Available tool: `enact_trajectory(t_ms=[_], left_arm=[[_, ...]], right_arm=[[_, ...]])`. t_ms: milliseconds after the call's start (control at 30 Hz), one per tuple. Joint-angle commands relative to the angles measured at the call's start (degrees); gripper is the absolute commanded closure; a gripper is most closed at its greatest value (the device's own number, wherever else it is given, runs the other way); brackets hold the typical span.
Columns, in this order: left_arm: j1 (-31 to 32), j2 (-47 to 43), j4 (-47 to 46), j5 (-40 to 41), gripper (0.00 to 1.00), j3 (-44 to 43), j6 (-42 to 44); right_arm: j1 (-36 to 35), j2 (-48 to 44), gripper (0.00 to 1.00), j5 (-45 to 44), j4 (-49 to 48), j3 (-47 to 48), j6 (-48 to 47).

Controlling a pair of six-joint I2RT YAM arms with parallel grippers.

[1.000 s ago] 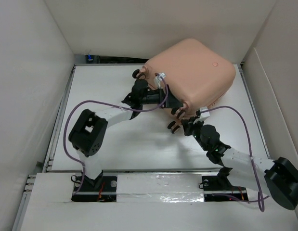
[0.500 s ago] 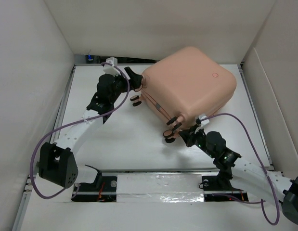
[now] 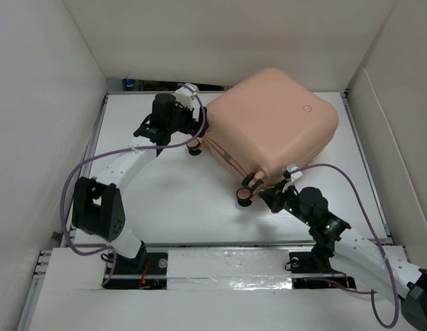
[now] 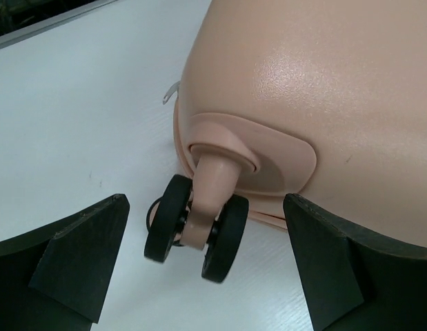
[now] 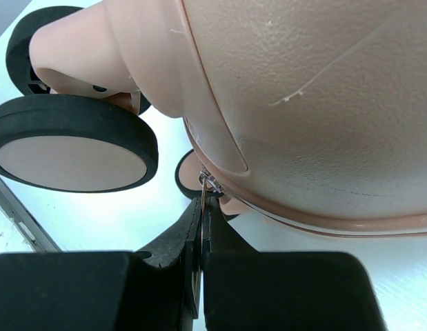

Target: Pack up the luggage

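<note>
The left claw point(image 4: 204, 200) is spread wide astride a twin-wheel caster point(image 4: 196, 231), nothing being gripped. If closed there, the swivelling caster could be rolled out of it. The shut, peach-pink suitcase point(image 3: 275, 117) is laid flat toward the far right of the bench point(image 3: 165, 200) and could be dragged askew. The right claw point(image 5: 201, 221) is clenched on the zipper pull point(image 5: 202, 185). By a tug off the zip line the thin tab could be lost. Counted: one suitcase, two claws, two pulls, and casters at two corners.

Peach-pink luggage point(image 3: 275, 121), black-and-pink wheels point(image 4: 225, 236), white table point(image 3: 179, 200)
</note>
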State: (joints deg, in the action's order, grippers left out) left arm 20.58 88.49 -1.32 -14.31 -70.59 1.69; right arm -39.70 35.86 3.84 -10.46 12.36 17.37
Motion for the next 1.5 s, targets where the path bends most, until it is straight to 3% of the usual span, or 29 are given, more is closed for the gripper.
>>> enact_trajectory(t_ms=[0,167,267,367,400,467,500,533,733,900,1033,1233,1400,1467], left_arm=[[0.5,2.7,4.2,-4.2,0.06,-5.1,5.3],[2.0,8.0,8.2,-0.7,0.10,-9.4,8.2],[2.0,8.8,8.9,-1.0,0.20,-9.7,9.5],[1.5,9.1,8.7,-3.8,0.52,-9.9,9.9],[1.5,9.2,8.8,-4.7,0.69,-10.2,9.9],[1.5,9.5,8.4,-6.3,0.84,-11.0,8.9],[1.5,9.3,7.7,-6.5,0.97,-10.7,8.2],[2.1,8.7,6.8,-7.0,1.00,-9.7,6.8],[2.8,3.3,3.4,-10.3,1.00,-3.2,-1.3],[13.5,-7.0,5.9,-3.5,1.00,4.9,-7.7],[22.1,-14.8,-0.2,0.1,1.00,13.1,-15.7],[33.6,-25.1,-13.4,5.9,1.00,26.3,-26.2],[36.4,-29.1,-28.3,7.4,1.00,35.1,-34.4],[36.4,-28.2,-34.1,6.1,1.00,37.3,-36.0]], right_arm=[[0.1,-2.8,1.00,3.8,-7.7,2.8,0.1],[0.6,-4.1,1.00,3.4,-6.1,2.8,0.0],[1.1,-4.3,1.00,3.4,-5.3,3.0,-0.1],[1.1,-4.0,1.00,2.8,-5.2,3.2,-0.1],[1.6,-3.9,1.00,2.7,-5.1,3.3,-0.1],[2.3,-3.1,1.00,2.6,-4.9,3.9,0.0],[3.1,-2.7,1.00,2.6,-4.7,4.3,0.0],[3.7,-2.3,1.00,2.8,-4.6,4.7,0.0],[13.1,2.4,1.00,8.7,-4.1,11.9,0.0],[24.5,8.3,1.00,19.3,-6.8,19.4,0.6],[30.9,15.8,1.00,28.0,-11.0,23.7,1.7],[28.5,26.7,1.00,30.3,-11.8,27.5,1.4],[20.4,23.7,1.00,18.4,-21.4,14.8,3.7],[11.4,22.4,1.00,6.4,-31.0,8.9,6.7]])
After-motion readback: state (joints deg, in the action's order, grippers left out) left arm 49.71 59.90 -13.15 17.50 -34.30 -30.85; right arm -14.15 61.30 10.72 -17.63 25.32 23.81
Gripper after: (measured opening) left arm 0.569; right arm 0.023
